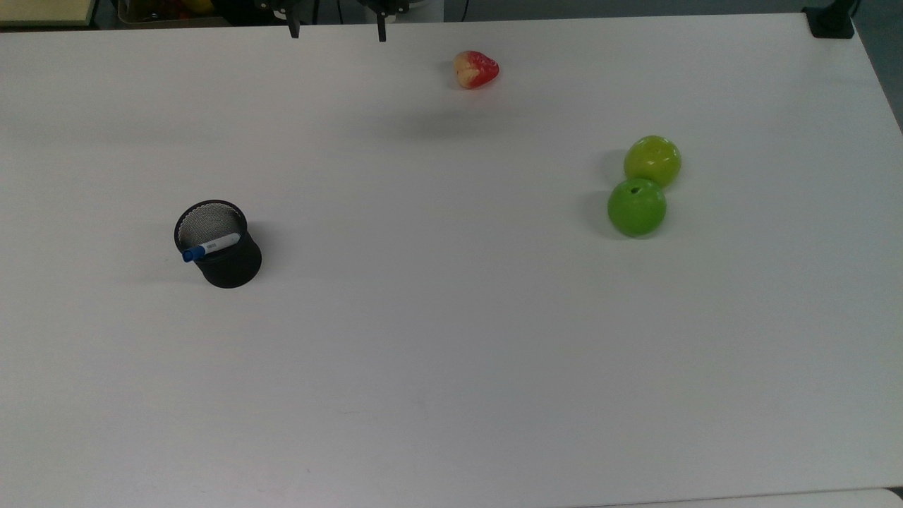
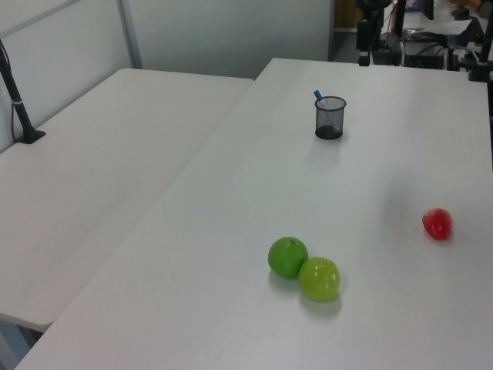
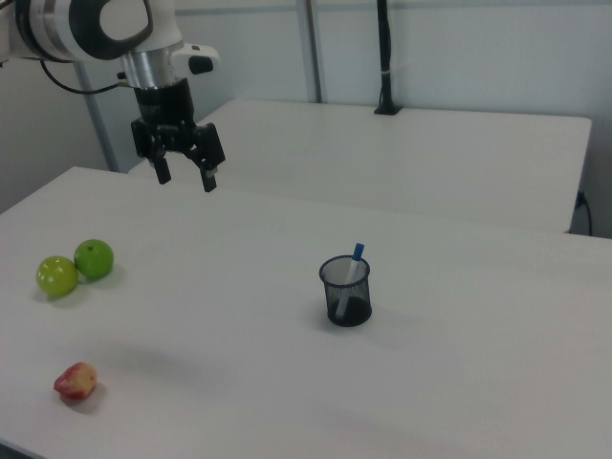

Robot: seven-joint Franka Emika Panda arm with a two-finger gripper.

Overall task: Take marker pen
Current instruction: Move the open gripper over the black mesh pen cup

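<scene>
The marker pen (image 1: 210, 246), white with a blue cap, leans inside a black mesh cup (image 1: 224, 254) on the top view's left. Its blue cap sticks out over the cup's rim (image 3: 358, 252) in the right view, and shows as a small blue tip (image 2: 317, 95) in the left view. My gripper (image 3: 186, 178) hangs high above the table, open with nothing between its fingers, far from the cup (image 3: 346, 291). Its two dark fingertips (image 1: 294, 29) peek in at the top edge of the top view.
Two green apples (image 1: 640, 187) touch each other on the top view's right. A red and yellow fruit (image 1: 476, 68) lies near the far edge. A second white table (image 2: 92, 169) adjoins on the left view's left, with a black post (image 2: 19, 108) on it.
</scene>
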